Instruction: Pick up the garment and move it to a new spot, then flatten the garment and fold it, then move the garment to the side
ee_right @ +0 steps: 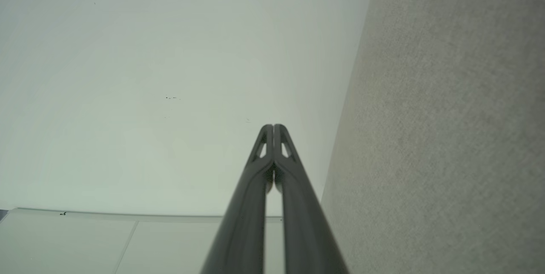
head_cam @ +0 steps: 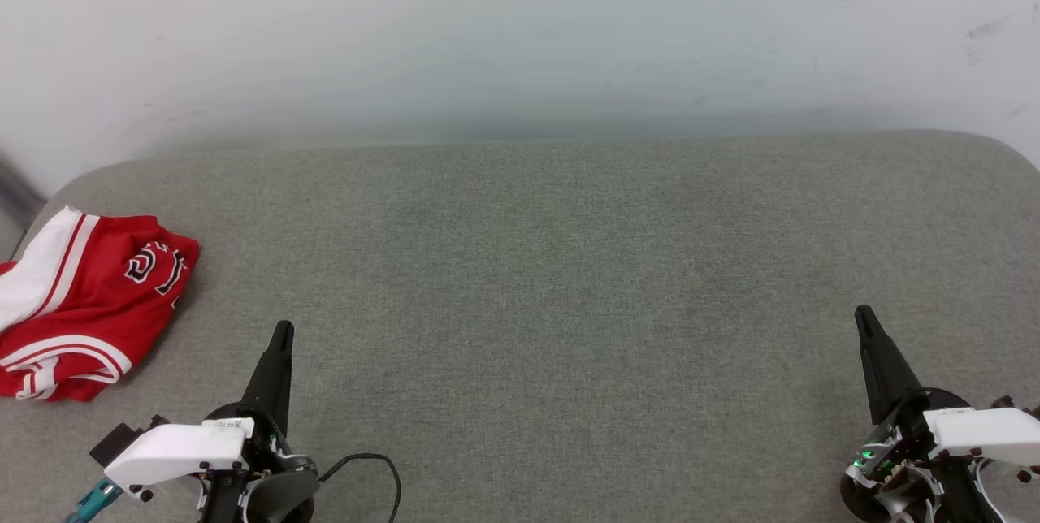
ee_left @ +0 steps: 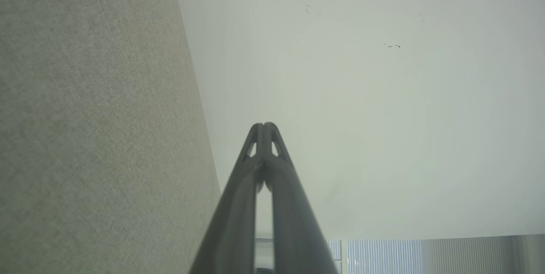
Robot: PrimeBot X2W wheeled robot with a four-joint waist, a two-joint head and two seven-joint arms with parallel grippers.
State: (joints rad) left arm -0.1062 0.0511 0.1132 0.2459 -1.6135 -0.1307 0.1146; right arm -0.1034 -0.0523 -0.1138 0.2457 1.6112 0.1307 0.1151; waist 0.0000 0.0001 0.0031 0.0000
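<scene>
Leftward, the bunched red garment (head_cam: 89, 308) shows black-and-white lettering (head_cam: 154, 267), unreadable.

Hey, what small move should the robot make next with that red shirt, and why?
Probably open the left claw and swing it left toward the shirt. The shirt lies bunched at the far left, untouched; the left claw is nearer than the right claw, and it is shut and empty.

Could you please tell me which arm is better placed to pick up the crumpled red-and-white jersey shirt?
Left, likely: the left claw, shut, sits near the crumpled red jersey T-shirt with white trim at the grey fabric surface's left edge; the right claw, also shut, is far across.
</scene>
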